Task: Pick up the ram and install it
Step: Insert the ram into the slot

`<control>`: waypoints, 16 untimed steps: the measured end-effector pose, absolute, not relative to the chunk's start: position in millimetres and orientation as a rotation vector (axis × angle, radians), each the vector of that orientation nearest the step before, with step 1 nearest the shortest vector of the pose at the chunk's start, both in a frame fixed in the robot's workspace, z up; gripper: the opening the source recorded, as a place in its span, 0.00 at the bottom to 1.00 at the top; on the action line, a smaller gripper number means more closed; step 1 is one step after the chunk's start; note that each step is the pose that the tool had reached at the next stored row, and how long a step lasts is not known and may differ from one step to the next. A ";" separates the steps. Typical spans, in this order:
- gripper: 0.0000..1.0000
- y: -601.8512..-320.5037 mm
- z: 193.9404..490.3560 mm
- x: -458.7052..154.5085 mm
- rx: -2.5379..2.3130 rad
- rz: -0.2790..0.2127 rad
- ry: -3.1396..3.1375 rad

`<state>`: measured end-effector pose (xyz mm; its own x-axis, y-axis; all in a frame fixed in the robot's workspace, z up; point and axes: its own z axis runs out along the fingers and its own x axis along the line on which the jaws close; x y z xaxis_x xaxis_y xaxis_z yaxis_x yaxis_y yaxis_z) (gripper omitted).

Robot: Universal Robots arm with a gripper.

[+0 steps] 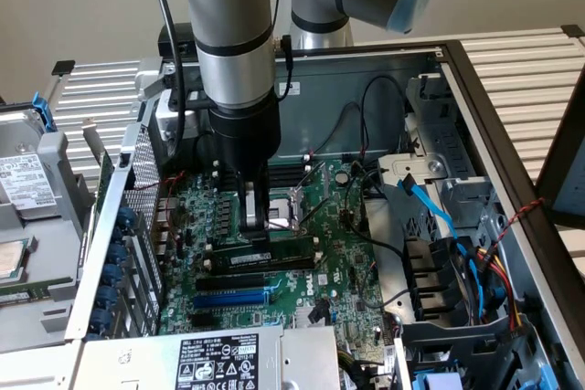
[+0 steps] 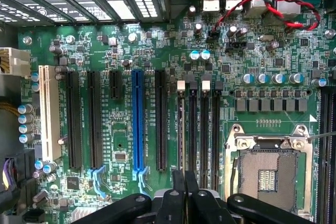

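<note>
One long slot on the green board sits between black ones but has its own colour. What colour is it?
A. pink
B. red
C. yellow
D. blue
D: the slot standing between the black slots is bright blue along its whole length.

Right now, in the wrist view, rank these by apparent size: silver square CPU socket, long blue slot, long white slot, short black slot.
1. silver square metal CPU socket
2. long blue plastic slot and long white plastic slot: blue longer, white wider, too alike to rank
3. short black plastic slot
</note>
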<state>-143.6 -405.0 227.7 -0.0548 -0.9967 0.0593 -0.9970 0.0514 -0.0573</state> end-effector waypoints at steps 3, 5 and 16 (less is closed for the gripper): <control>0.12 -405.3 240.8 -143.3 2.158 0.131 -2.274; 0.12 -405.2 241.7 -143.6 2.157 0.130 -2.275; 0.12 -405.2 241.2 -146.0 2.157 0.132 -2.275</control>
<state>-146.0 -405.2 241.2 -0.0548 -0.9967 0.0600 -0.9970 0.0513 -0.0585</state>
